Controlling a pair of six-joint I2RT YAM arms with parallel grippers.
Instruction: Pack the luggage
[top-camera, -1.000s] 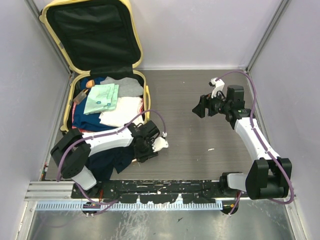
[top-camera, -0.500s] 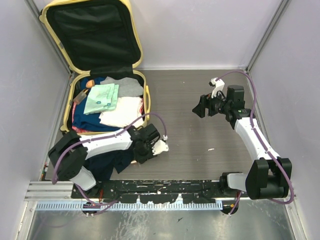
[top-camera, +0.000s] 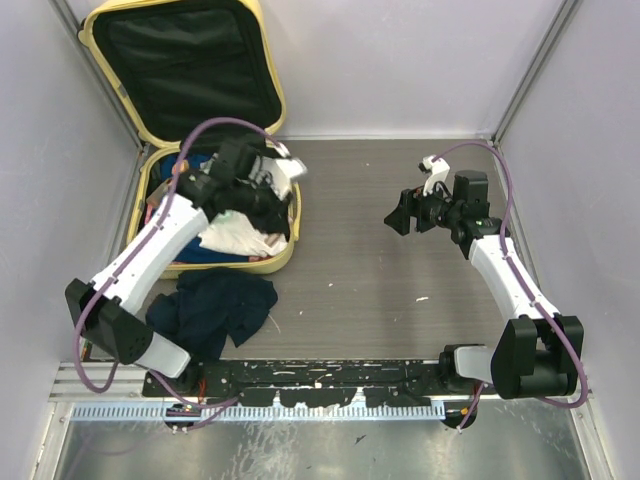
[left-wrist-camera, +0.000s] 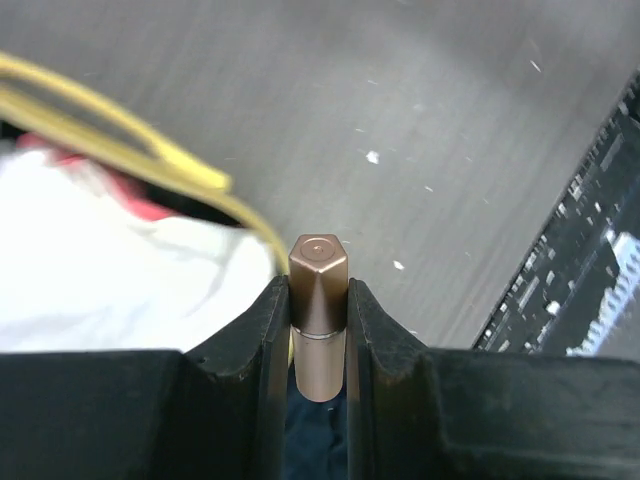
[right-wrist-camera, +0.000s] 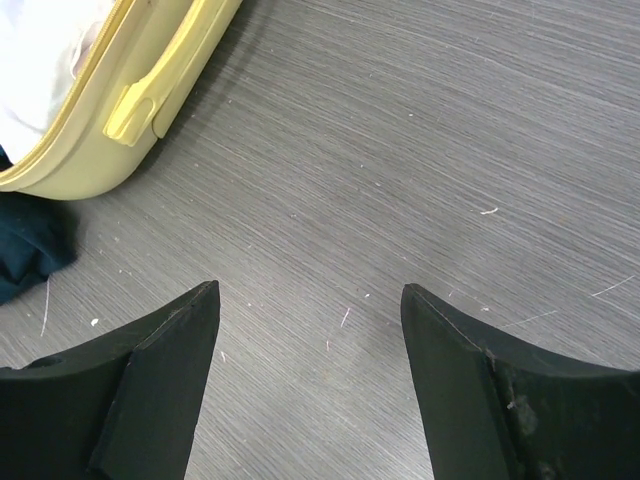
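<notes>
Luggage (top-camera: 240, 268) is lying open at the far left of the table (top-camera: 400, 320), its black-lined lid leaning up against the back wall and its base holding folded clothes, with white cloth (top-camera: 235, 235) on top.

Left gripper (top-camera: 262, 205) is hovering over the luggage's right rim. In the left wrist view its fingers are clamping a small bronze tube with a hexagonal cap (left-wrist-camera: 318, 285).

Right gripper (top-camera: 400, 215) is hanging well to the right of the luggage, jaws spread wide over bare tabletop and grasping nothing.

A dark navy garment (top-camera: 215, 305) is lying crumpled on the table just in front of the luggage.
</notes>
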